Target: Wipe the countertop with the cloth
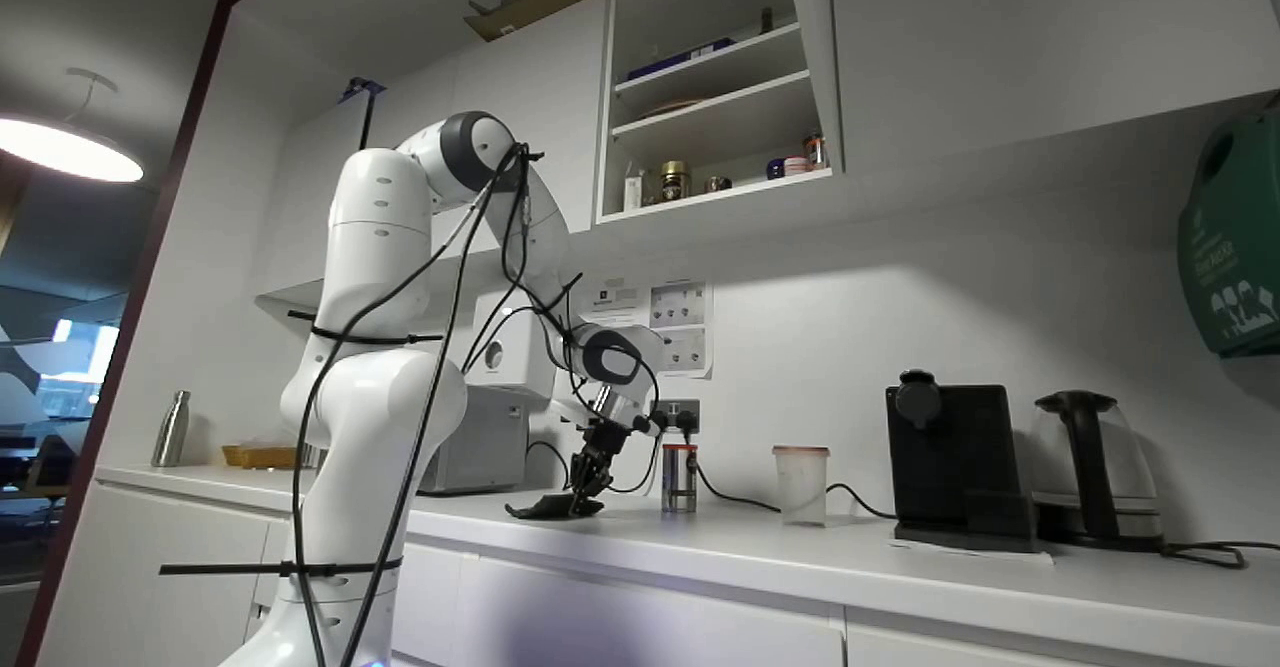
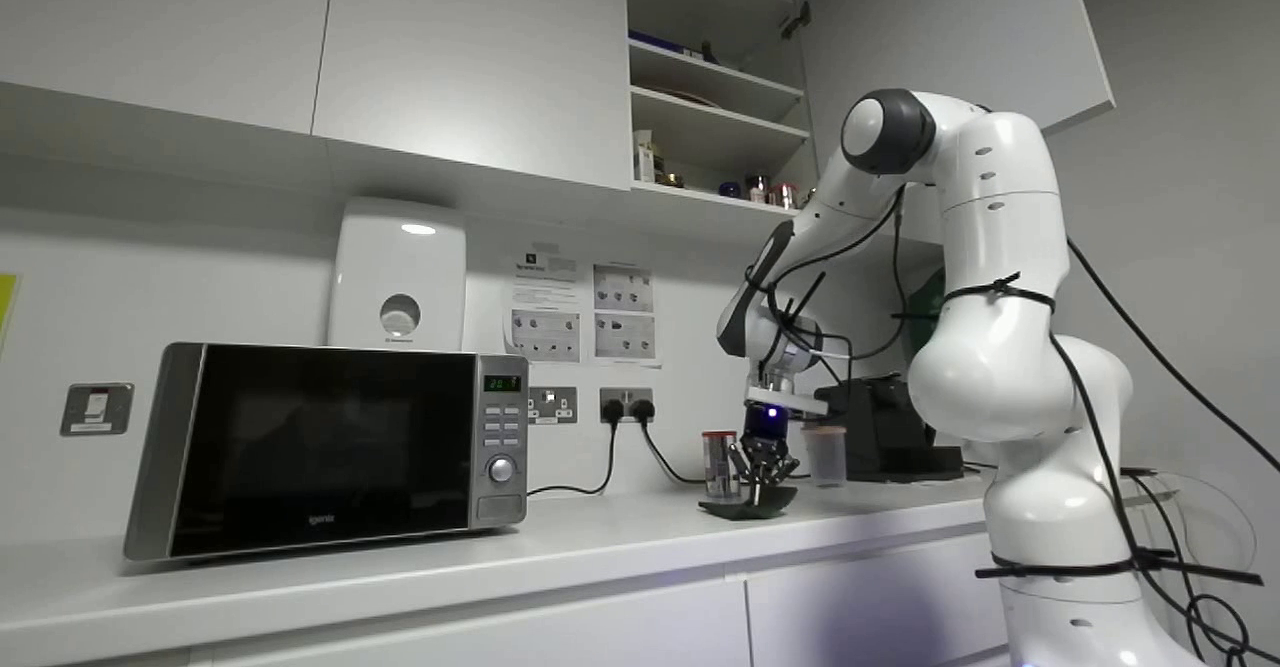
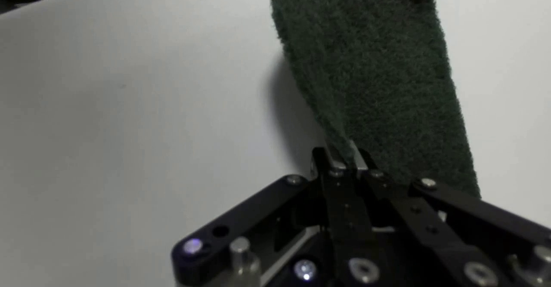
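Observation:
The cloth (image 3: 387, 76) is a dark green-grey, fuzzy rag in the wrist view. It runs up and to the right from my fingertips, and its top end is cut off by the frame. My gripper (image 3: 348, 158) is shut on a pinched fold at one long edge of it. In both exterior views the gripper (image 1: 583, 505) (image 2: 760, 492) points down at the countertop (image 1: 740, 545) (image 2: 620, 535), a long white worktop. The cloth (image 1: 540, 509) (image 2: 735, 511) shows there as a thin dark sliver at the surface, with its ends curled up slightly.
A red-lidded jar (image 1: 679, 479) stands close beside the gripper. Past it are a plastic tub (image 1: 802, 487), a black coffee machine (image 1: 955, 462) and a kettle (image 1: 1095, 467). A microwave (image 2: 330, 452) stands on the opposite side. Cables (image 1: 735, 495) lie along the wall. Open cupboard shelves (image 1: 715, 112) are above.

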